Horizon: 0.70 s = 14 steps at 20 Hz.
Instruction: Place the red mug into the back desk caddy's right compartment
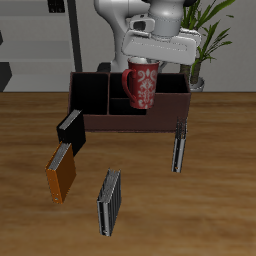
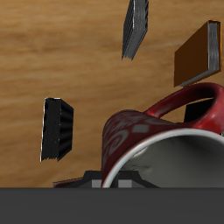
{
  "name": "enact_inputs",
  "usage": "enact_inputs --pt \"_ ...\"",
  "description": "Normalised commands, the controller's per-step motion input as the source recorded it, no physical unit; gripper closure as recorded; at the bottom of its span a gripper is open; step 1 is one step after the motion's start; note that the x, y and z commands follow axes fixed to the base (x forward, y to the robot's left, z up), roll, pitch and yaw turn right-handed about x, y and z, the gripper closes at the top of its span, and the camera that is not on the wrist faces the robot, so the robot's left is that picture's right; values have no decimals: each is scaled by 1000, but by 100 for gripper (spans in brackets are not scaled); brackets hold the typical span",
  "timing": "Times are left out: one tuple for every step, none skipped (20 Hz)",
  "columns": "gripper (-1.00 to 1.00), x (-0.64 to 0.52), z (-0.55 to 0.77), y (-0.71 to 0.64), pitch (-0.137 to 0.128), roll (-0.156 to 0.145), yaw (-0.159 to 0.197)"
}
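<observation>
The red mug (image 1: 141,86) with its pale pattern hangs from my gripper (image 1: 146,64), which is shut on its rim. The mug is upright in front of the middle of the back desk caddy (image 1: 98,96), a low dark brown box at the back of the table. Its base is about level with the tops of the caddy's walls. The right compartment (image 1: 171,101), the large undivided end section, lies just beside the mug. Up close in the wrist view, the mug (image 2: 144,140) shows its grey inside and loop handle. An edge of the caddy shows at the bottom of that view.
In front of the caddy, a small black book (image 1: 70,130) leans and a thin dark book (image 1: 178,148) stands. An orange book (image 1: 61,173) and a grey striped book (image 1: 109,202) lie nearer the front edge. A potted plant (image 1: 205,45) stands behind the caddy.
</observation>
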Motion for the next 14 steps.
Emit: enact_inputs --pt "100 -684 196 178 -57 6 77" --pt "100 -543 176 187 -34 35 -13" --pt "100 -457 219 92 -39 29 55" --pt "100 25 26 -44 0 0 0" --pt "100 -1029 468 156 -79 -10 19" --pt "100 -407 147 132 -38 55 2" --pt "100 -528 164 190 -88 -4 107" --pt "100 -438 167 22 -35 25 55" --pt "100 -416 116 109 -18 30 31" --pt "100 -439 103 109 -25 33 21" --pt "100 -479 23 147 -23 -8 47" --pt "100 -317 35 108 -29 44 60" --pt "100 -463 -1 175 -2 64 36" --pt "100 -454 -49 163 -5 50 34"
